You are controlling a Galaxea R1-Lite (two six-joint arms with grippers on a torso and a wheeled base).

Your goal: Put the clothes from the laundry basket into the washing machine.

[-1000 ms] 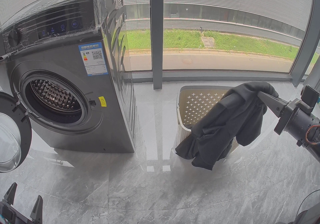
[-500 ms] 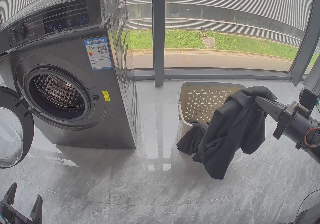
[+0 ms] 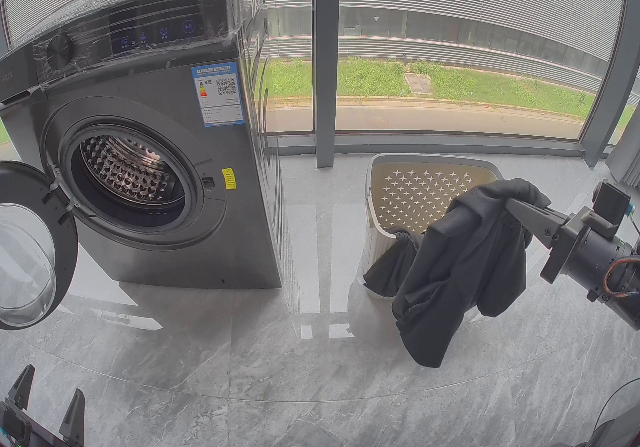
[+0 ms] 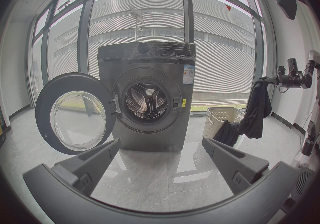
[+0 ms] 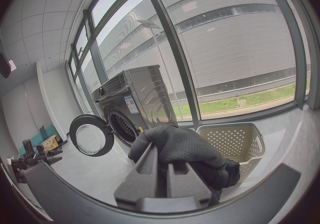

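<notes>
Dark garment (image 3: 460, 268) up in the air, pinched at its top fold by the right gripper (image 3: 517, 208), jaws clamped on the cloth. It hangs just in front of the basket (image 3: 427, 163), with one tail draped over the rim. It's soft, limp stuff, a fine mesh knit in the right wrist view and light by the look of it, so I'd expect it to swing and sag wherever it's carried. A bunched fold is the place to hold; a thin edge could slip out. The basket is rigid cream plastic with star-punched walls. The washer (image 3: 247, 222) stands well apart to the left, grey metal with film over its top. Its round glass door (image 3: 30, 248) is wide open, showing the perforated steel drum (image 3: 130, 168). The left gripper (image 4: 160, 141) sits high over the glossy stone floor (image 3: 267, 362), fingers spread, holding nothing.
</notes>
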